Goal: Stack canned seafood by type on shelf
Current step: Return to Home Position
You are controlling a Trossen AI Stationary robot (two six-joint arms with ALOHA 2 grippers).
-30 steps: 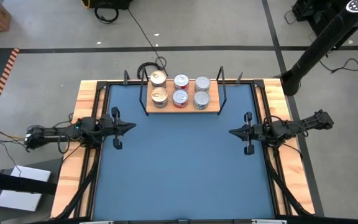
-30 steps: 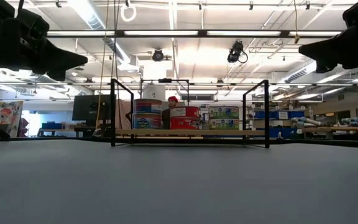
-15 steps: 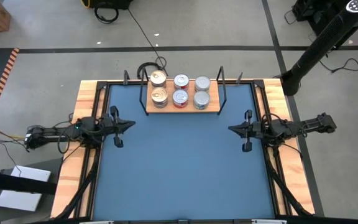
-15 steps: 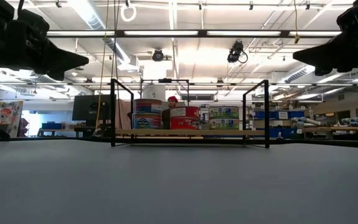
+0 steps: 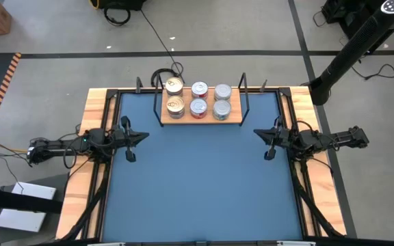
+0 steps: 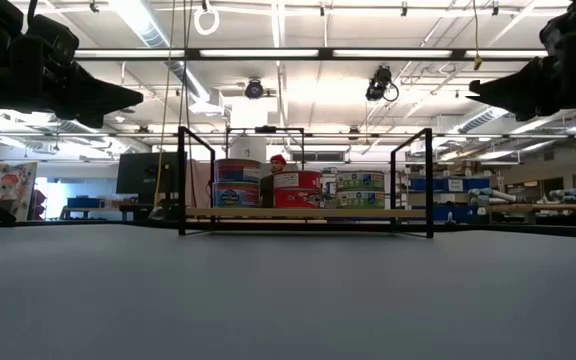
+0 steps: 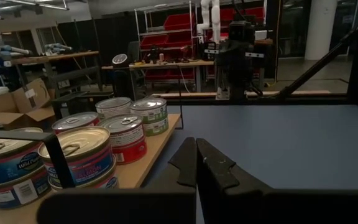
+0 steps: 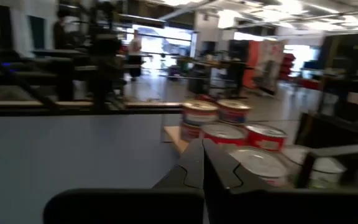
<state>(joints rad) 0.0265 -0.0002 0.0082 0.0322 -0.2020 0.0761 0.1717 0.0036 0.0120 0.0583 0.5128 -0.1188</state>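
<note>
The shelf (image 5: pixel 201 121) is a light-wood board with black wire frames at its ends, standing at the table's far edge. The canned seafood (image 5: pixel 198 100) sits on it in three columns, each two tins high in the low view (image 6: pixel 296 188): gold tops on the left, red-sided in the middle, silver on the right. My left gripper (image 5: pixel 144 137) hovers shut above the table's left side, pointing right. My right gripper (image 5: pixel 256 132) hovers shut above the right side, pointing left, near the shelf's right end. Both wrist views show shut fingers (image 7: pixel 196 146) (image 8: pixel 202 144) with the tins (image 7: pixel 123 134) (image 8: pixel 229 124) off to one side.
The blue table top (image 5: pixel 200 184) stretches between and in front of the arms, bordered by wooden rails (image 5: pixel 81 171). A black cable (image 5: pixel 161 74) loops behind the shelf. Workshop benches and racks fill the room beyond the table.
My right gripper has moved toward the table's far edge, closer to the shelf's right end, staying shut. The tins and the shelf have not moved.
</note>
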